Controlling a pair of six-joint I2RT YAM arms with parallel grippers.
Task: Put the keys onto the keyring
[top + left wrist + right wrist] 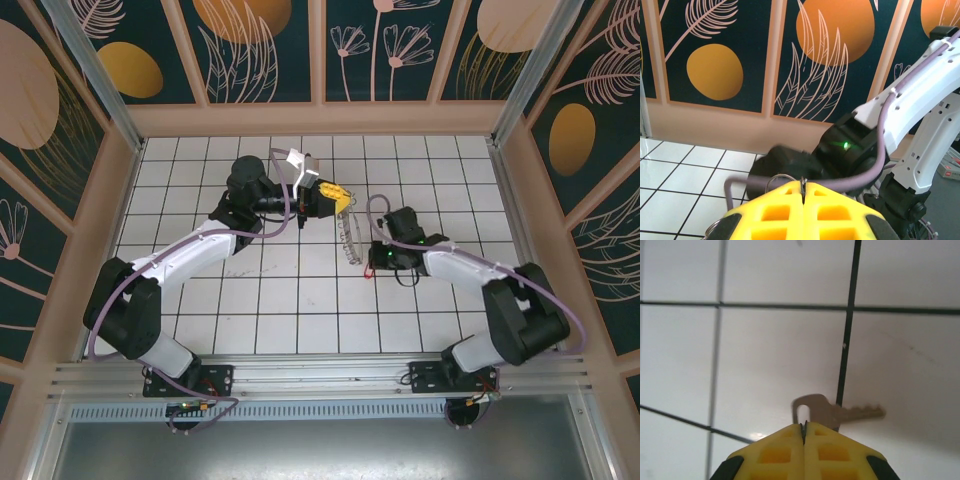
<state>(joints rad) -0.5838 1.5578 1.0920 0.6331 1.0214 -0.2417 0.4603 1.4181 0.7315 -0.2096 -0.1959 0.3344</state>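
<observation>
Up close, the right claw [804, 426] has its two yellow fingers [775, 452] pressed together, and between their tips they pinch the rounded head of a silver key [837, 412]. The key's slotted head sits right at the fingertips and its toothed blade points off to the right, crossing a dark grid line of the white tiled desk [765, 355]. A soft shadow lies on the tile to the right of the key; whether the blade touches the desk I cannot tell.

The left claw [803, 184] is likewise closed, its yellow fingers meeting along a thin seam. A loop of the thin wire keyring [781, 176] arches out of that seam to the left, so this claw grips the ring. Just beyond it in the left wrist view stands the right arm [910, 105], white and black, with a purple cable along it and a small green light glowing on its wrist.

From above, the left claw is held up over the middle of the desk, and a pale string of small pieces [349, 238] hangs down from it; they are too small to make out. The right claw is low, just beside the bottom of that hanging string. Dark panels with orange discs and leaf drawings [250, 40] wall the desk in.
</observation>
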